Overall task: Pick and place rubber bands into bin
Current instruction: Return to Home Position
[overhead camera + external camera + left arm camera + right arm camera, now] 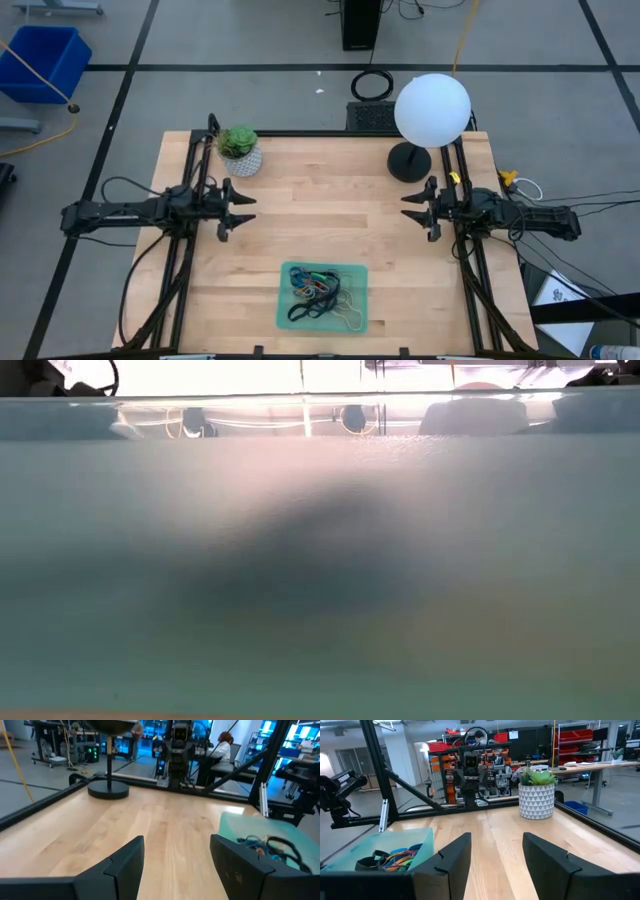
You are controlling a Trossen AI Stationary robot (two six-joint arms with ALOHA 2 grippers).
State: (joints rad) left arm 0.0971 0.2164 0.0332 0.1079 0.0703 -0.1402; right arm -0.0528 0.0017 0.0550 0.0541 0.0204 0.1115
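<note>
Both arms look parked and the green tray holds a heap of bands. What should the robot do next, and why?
Probably nothing more than rest where it is. The bands lie in the bin, no band shows on the table, and the left hand and right hand sit open and empty at the table's sides.

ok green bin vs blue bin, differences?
The green bin sits on the table; the blue bin stands on the floor, off to the left arm's side. The green bin is shallow and see-through, the blue bin deeper and solid. The green bin holds the rubber bands; none show in the blue bin. Both are rectangular and open-topped. The left end effector and right end effector hang open, apart.
</note>
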